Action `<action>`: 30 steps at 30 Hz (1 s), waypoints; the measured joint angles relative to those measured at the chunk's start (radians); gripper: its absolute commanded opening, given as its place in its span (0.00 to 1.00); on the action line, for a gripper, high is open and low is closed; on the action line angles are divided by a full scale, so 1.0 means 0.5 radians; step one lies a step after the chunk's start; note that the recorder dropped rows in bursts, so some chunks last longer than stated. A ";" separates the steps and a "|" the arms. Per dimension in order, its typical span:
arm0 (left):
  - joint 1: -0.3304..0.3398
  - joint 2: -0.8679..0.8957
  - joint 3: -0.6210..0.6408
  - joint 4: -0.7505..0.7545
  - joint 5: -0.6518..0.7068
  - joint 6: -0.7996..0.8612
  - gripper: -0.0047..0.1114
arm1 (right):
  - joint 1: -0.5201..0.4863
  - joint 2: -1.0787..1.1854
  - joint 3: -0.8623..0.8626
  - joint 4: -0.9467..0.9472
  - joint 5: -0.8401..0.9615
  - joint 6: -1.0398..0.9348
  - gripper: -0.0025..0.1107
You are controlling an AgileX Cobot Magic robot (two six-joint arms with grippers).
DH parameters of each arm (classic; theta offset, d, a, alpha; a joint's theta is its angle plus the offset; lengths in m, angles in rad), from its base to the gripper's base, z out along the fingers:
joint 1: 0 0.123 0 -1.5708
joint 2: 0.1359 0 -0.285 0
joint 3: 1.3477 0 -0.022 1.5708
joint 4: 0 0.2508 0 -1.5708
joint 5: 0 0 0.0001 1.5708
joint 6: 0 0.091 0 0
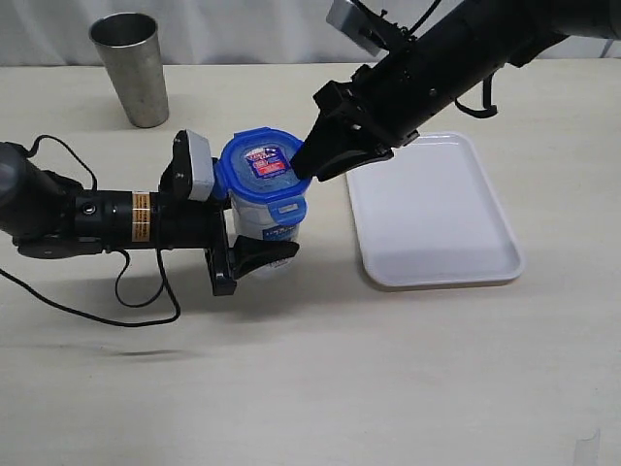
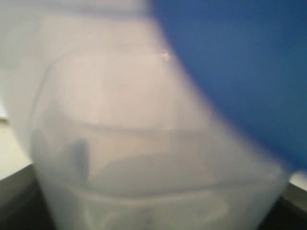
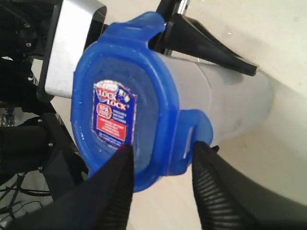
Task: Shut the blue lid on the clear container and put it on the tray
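Held upright above the table (image 1: 340, 379), the container (image 1: 264, 218) (image 2: 144, 143) (image 3: 225, 105) is just left of the tray (image 1: 437, 218), not touching it. The lid (image 1: 260, 163) (image 3: 115, 110) sits on its mouth. The left gripper (image 1: 262, 243) reaches in from the left and clamps the container's lower body, one finger in front and one behind. The right gripper (image 1: 303, 167) (image 3: 160, 153) reaches in from the upper right to the lid's right edge. Its fingers (image 3: 110, 191) straddle one flap (image 3: 189, 139), one tip on the lid top and one outside the flap. Whether they squeeze it cannot be told. A metal cup (image 1: 131, 68) stands well apart, far left.
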 measured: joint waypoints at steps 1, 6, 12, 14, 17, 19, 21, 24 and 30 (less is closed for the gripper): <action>0.000 0.000 0.000 0.000 0.004 0.000 0.04 | -0.003 0.009 0.004 0.021 0.001 -0.010 0.33; 0.004 0.004 0.000 0.000 0.004 -0.029 0.04 | -0.011 0.058 0.012 0.151 0.003 -0.104 0.33; 0.015 0.004 0.000 0.000 0.004 -0.029 0.04 | -0.015 0.065 0.017 0.178 -0.005 -0.158 0.33; 0.015 0.004 0.000 0.000 0.004 -0.029 0.04 | -0.015 0.065 0.017 0.162 -0.005 -0.160 0.35; 0.015 0.004 0.000 0.000 0.004 -0.029 0.04 | -0.015 0.065 0.017 0.141 -0.013 -0.246 0.47; 0.015 0.004 0.000 0.000 0.004 -0.033 0.04 | -0.011 0.065 0.017 0.134 -0.017 -0.282 0.53; 0.002 0.004 0.000 0.000 0.004 -0.037 0.04 | -0.002 0.065 0.017 0.125 -0.021 -0.306 0.55; -0.006 0.004 0.000 0.000 -0.004 -0.040 0.04 | 0.015 0.051 0.020 0.112 -0.030 -0.318 0.55; -0.006 0.004 0.000 -0.043 -0.064 -0.064 0.04 | 0.035 -0.114 0.027 -0.017 -0.202 -0.326 0.57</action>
